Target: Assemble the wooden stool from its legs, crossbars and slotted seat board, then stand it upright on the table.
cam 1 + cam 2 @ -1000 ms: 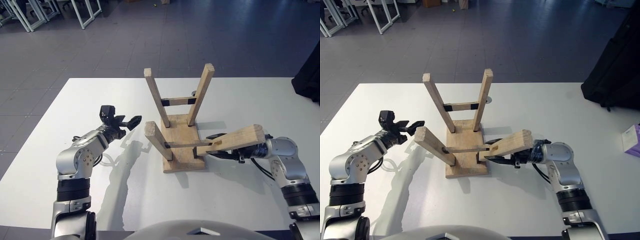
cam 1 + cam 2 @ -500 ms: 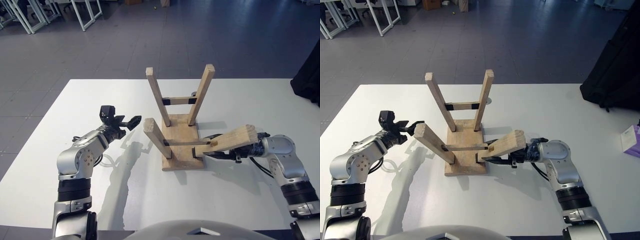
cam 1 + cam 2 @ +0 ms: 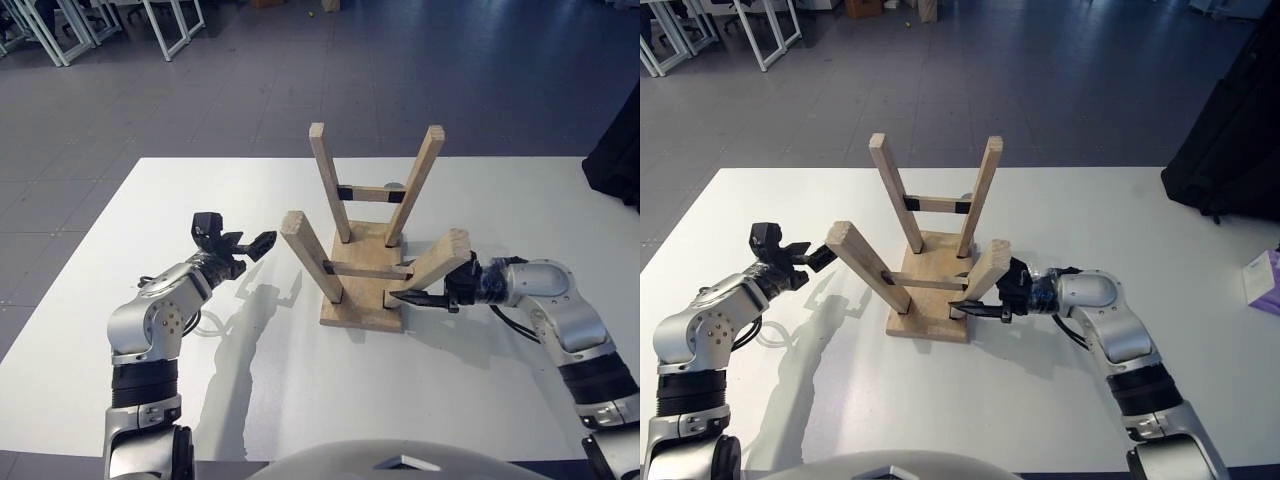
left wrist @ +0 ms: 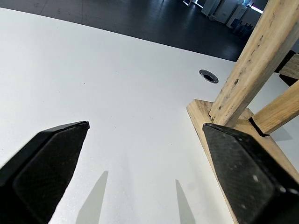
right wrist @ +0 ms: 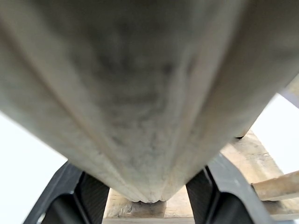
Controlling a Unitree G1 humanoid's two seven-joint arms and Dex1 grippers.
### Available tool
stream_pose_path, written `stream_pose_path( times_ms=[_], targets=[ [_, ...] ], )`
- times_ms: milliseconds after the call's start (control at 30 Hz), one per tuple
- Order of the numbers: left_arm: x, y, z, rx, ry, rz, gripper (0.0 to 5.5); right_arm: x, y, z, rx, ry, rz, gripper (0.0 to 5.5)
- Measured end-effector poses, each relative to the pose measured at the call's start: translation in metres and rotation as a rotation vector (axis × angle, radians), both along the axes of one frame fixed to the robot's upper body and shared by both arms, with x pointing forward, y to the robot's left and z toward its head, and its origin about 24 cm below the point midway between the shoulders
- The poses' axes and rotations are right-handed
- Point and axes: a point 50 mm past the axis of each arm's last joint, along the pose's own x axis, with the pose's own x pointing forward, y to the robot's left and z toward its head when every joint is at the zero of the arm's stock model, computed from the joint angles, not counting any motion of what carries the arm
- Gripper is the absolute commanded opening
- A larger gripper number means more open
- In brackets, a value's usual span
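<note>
**Upturned stool (image 3: 366,270) on the desk (image 3: 300,400)**

The right pincer (image 3: 408,295) was clamped on the tilted near-right leg (image 3: 438,258). The left pincer (image 3: 248,243) hung with its fingers apart, beside the near-left leg (image 3: 312,258). The seat board (image 3: 360,312) lay flat, far legs (image 3: 330,180) pointing up.

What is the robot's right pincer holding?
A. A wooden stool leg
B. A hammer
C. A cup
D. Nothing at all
A: the right pincer is closed around a wooden leg that leans at the near right corner of the seat board, while the left pincer is open with nothing in it.
</note>
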Motion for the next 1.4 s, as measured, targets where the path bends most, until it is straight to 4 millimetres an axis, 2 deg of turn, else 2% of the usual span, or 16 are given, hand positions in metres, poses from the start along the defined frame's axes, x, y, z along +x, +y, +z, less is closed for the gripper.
stream_pose_path(
  times_ms=[233,333,400,567,633,667,833,967,1033,1133,1167,1200,1267,1333,1367,1400],
  targets=[
    [-0.002,0.010,0.001,0.016,0.005,0.065,4.50,0.029,-0.001,-0.004,-0.009,0.005,-0.262,2.03],
    [-0.002,0.014,0.005,0.012,-0.019,0.082,3.95,0.032,-0.004,-0.006,0.001,0.011,-0.330,2.03],
    [-0.008,0.009,0.021,-0.075,-0.086,0.000,3.67,0.031,-0.004,-0.007,0.006,0.010,-0.338,2.03],
    [-0.051,-0.028,0.092,-0.406,-0.304,-0.561,2.70,0.030,-0.004,-0.007,0.012,0.007,-0.352,2.03],
    [-0.062,-0.046,0.119,-0.436,-0.379,-0.726,2.52,0.031,-0.005,-0.009,0.009,0.015,-0.355,2.03],
    [-0.058,-0.060,0.129,-0.392,-0.415,-0.737,2.52,0.031,-0.005,-0.010,0.009,0.018,-0.357,2.03],
    [-0.014,-0.132,0.115,-0.176,-0.401,-0.431,2.52,0.033,-0.002,-0.008,0.019,0.011,-0.351,2.03],
    [0.010,-0.154,0.104,0.081,-0.448,-0.242,2.52,0.033,-0.001,-0.008,0.019,0.010,-0.354,2.03],
    [0.017,-0.163,0.119,0.143,-0.562,-0.206,2.52,0.032,-0.001,-0.009,0.023,0.008,-0.363,2.03],
    [0.018,-0.180,0.162,0.228,-0.851,-0.175,2.52,0.030,0.000,-0.009,0.025,0.011,-0.374,2.03],
    [0.016,-0.185,0.165,0.258,-0.901,-0.185,2.52,0.030,0.000,-0.010,0.023,0.014,-0.375,2.03],
    [0.014,-0.192,0.160,0.295,-0.912,-0.208,2.52,0.031,0.000,-0.010,0.021,0.015,-0.375,2.03],
    [0.010,-0.203,0.114,0.398,-0.792,-0.276,2.52,0.032,0.001,-0.008,0.019,0.012,-0.367,2.03],
    [0.004,-0.202,0.058,0.553,-0.607,-0.335,2.52,0.032,0.001,-0.007,0.016,0.013,-0.360,2.03],
    [-0.002,-0.201,0.040,0.638,-0.581,-0.356,2.52,0.033,0.001,-0.007,0.012,0.017,-0.359,2.03],
    [-0.005,-0.201,0.037,0.706,-0.619,-0.364,2.52,0.033,0.001,-0.008,0.005,0.024,-0.363,2.03]
  ],
)
